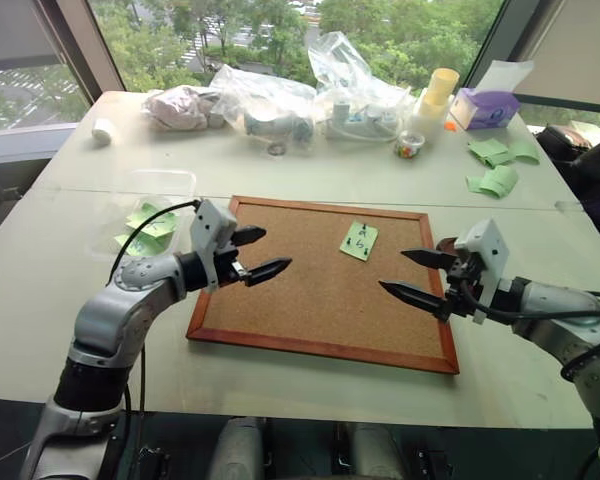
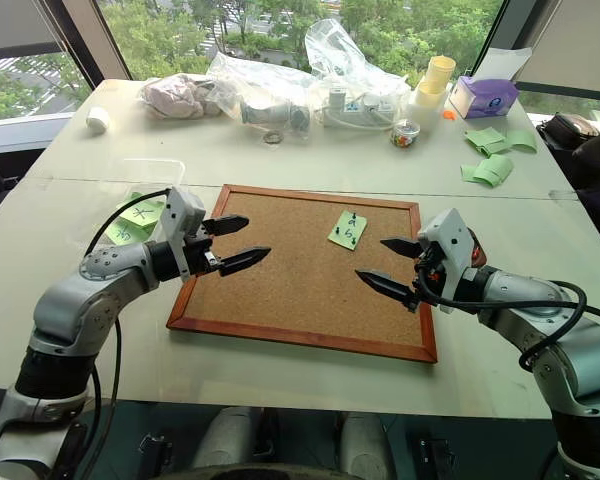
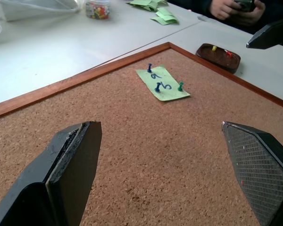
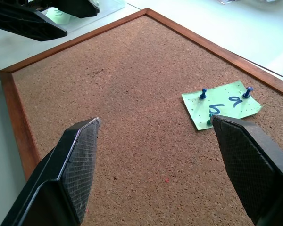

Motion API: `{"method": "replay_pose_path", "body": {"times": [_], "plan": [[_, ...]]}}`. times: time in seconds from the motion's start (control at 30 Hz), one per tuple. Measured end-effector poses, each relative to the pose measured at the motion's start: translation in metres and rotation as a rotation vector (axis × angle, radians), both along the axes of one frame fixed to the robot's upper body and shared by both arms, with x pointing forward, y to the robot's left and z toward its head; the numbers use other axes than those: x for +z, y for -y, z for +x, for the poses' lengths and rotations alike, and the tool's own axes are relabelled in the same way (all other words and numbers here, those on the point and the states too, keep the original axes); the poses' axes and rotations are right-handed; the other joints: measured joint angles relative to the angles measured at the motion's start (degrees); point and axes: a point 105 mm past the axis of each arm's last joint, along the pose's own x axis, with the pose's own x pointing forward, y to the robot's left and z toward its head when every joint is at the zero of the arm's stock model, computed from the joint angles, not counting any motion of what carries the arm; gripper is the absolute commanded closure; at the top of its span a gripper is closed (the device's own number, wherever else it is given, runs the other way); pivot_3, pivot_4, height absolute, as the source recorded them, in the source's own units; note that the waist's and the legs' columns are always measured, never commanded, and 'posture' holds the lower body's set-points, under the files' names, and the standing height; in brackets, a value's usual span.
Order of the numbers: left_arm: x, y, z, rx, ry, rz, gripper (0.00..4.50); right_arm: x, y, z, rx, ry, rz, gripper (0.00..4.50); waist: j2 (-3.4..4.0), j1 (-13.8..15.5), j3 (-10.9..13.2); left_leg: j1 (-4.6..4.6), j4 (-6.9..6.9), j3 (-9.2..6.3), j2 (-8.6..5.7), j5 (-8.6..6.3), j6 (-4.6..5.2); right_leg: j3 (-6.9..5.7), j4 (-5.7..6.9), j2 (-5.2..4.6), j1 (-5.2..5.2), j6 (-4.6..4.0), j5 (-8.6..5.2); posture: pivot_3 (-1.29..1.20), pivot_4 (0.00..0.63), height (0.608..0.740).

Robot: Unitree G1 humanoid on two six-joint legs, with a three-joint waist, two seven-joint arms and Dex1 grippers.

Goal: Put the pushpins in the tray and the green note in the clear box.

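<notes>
Three pushpins (image 3: 158, 86) through green note (image 3: 162, 84).

- A pale, off-white surface (image 1: 310, 175) spans the scene, with a seam running across it.
- Behind it, large windows (image 1: 230, 25) with dark frames look onto green trees.
- Daylight falls evenly over everything.
- Dark floor (image 1: 180, 440) shows beneath the near edge.

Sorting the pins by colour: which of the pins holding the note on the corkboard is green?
The one at the green note's edge, beside the "5"; the other two pins are blue.
</notes>
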Motion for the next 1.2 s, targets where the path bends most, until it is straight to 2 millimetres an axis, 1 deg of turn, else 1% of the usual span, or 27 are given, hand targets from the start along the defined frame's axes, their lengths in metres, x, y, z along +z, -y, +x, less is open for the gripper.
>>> {"method": "replay_pose_path", "body": {"times": [0.13,0.23,0.27,0.3,0.33,0.37,0.4,0.47,0.5,0.57,0.6,0.67,0.77,0.83,0.97,1.03,1.13,1.2], "plan": [[-0.005,0.009,0.0,-0.041,-0.004,0.012,0.04,0.0,0.003,0.001,-0.025,0.005,0.007,0.6,0.0,-0.05,0.0,0.0,0.0,0.04,0.0,0.0,0.0,0.0,0.0,0.02,-0.01,0.0,0.0,0.0,0.15,0.74],[-0.007,0.012,0.005,-0.04,0.022,0.02,0.85,-0.003,0.004,0.002,-0.044,0.003,0.021,0.6,0.01,-0.04,-0.01,0.01,0.0,0.07,0.0,0.0,0.0,0.0,0.0,0.02,0.0,0.0,0.0,0.0,0.15,0.74],[-0.011,0.013,0.007,-0.039,0.027,0.028,1.42,-0.004,0.005,0.003,-0.054,0.002,0.025,0.6,0.01,-0.04,-0.01,0.01,0.0,0.08,0.0,0.0,0.0,0.0,0.0,0.02,0.0,0.0,0.0,0.0,0.15,0.74],[-0.014,0.015,0.008,-0.04,0.024,0.025,1.74,-0.004,0.006,0.004,-0.06,0.002,0.027,0.6,0.01,-0.04,-0.01,0.01,0.0,0.09,-0.01,0.0,0.0,0.0,0.0,0.02,0.0,0.0,0.0,0.0,0.15,0.74],[-0.016,0.015,0.009,-0.04,0.022,0.023,2.26,-0.004,0.006,0.005,-0.066,0.004,0.03,0.6,0.0,-0.05,0.0,0.0,0.0,0.1,0.0,0.0,0.0,0.0,0.0,0.02,-0.01,0.0,0.0,0.0,0.15,0.74],[-0.02,0.016,0.012,-0.032,0.026,0.022,2.78,0.0,0.005,0.009,-0.079,0.02,0.046,0.6,0.01,-0.05,-0.01,0.01,0.0,0.1,0.0,0.0,0.0,0.0,0.0,0.02,0.0,0.0,0.0,0.0,0.15,0.74],[-0.021,0.016,0.012,-0.032,0.029,0.024,3.1,0.002,0.004,0.01,-0.082,0.026,0.05,0.6,0.01,-0.06,0.0,0.01,0.01,0.1,0.0,0.0,0.0,0.0,0.01,0.02,-0.01,0.0,0.0,0.0,0.15,0.74],[-0.025,0.023,0.015,-0.042,0.035,0.025,4.16,0.009,0.004,0.018,-0.105,0.045,0.069,0.6,0.01,-0.08,-0.01,0.01,0.01,0.1,0.0,0.0,0.0,0.0,0.02,0.02,-0.01,0.0,0.0,0.0,0.15,0.74],[-0.026,0.027,0.016,-0.05,0.038,0.02,4.44,0.012,0.004,0.022,-0.112,0.049,0.08,0.6,0.01,-0.08,-0.01,0.01,0.01,0.11,0.0,0.0,0.0,0.0,0.01,0.02,-0.01,0.0,0.0,0.0,0.15,0.74],[-0.03,0.035,0.021,-0.059,0.046,0.024,4.44,0.02,0.004,0.034,-0.124,0.06,0.092,0.6,0.01,-0.08,-0.01,0.01,0.02,0.16,-0.01,0.0,0.0,0.0,0.01,0.02,-0.01,0.0,0.0,0.0,0.15,0.74],[-0.035,0.04,0.023,-0.065,0.043,0.031,4.44,0.022,0.003,0.04,-0.132,0.065,0.089,0.6,0.01,-0.09,-0.01,0.01,0.01,0.17,-0.02,0.0,0.0,0.0,0.01,0.02,-0.01,0.0,0.0,0.0,0.15,0.74],[-0.045,0.045,0.026,-0.062,0.03,0.05,4.44,0.018,0.001,0.049,-0.147,0.052,0.086,0.6,0.01,-0.06,-0.01,-0.01,0.0,0.17,-0.02,0.0,0.0,-0.01,0.0,0.03,-0.02,0.0,0.0,0.0,0.15,0.74],[-0.06,0.049,0.03,-0.048,0.006,0.081,4.44,0.004,0.001,0.067,-0.194,-0.005,0.075,0.6,0.01,-0.12,-0.01,-0.03,0.01,0.22,-0.03,0.0,0.0,-0.01,0.01,0.03,-0.05,0.0,0.0,0.0,0.15,0.74],[-0.061,0.051,0.033,-0.033,0.023,0.085,4.44,-0.001,-0.001,0.078,-0.209,-0.026,0.051,0.6,0.04,-0.1,-0.02,-0.02,0.01,0.21,-0.02,0.0,0.0,-0.01,0.02,0.03,-0.05,0.0,0.0,0.0,0.15,0.74],[-0.063,0.054,0.038,-0.006,0.061,0.096,4.44,-0.002,-0.007,0.101,-0.248,-0.023,0.014,0.6,0.08,-0.09,-0.05,0.01,0.02,0.22,-0.01,0.01,0.0,-0.01,0.03,0.02,-0.01,0.0,0.0,0.0,0.15,0.74],[-0.063,0.056,0.039,-0.005,0.071,0.103,4.44,-0.009,-0.011,0.112,-0.268,-0.032,-0.004,0.6,0.11,-0.06,-0.07,0.01,0.02,0.22,-0.01,0.01,-0.01,-0.01,0.03,0.02,0.0,0.0,0.0,0.0,0.15,0.74],[-0.064,0.056,0.039,-0.001,0.074,0.108,4.44,-0.021,-0.013,0.124,-0.287,-0.054,-0.028,0.6,0.15,-0.08,-0.1,0.02,0.03,0.23,-0.02,0.01,0.0,-0.01,0.04,0.01,0.02,0.01,0.01,0.0,0.15,0.74],[-0.065,0.056,0.039,0.001,0.076,0.114,4.44,-0.025,-0.014,0.129,-0.288,-0.054,-0.043,0.6,0.18,-0.13,-0.11,0.02,0.03,0.23,-0.01,0.02,-0.01,-0.01,0.05,0.01,0.02,0.01,0.01,0.0,0.15,0.74]]}}
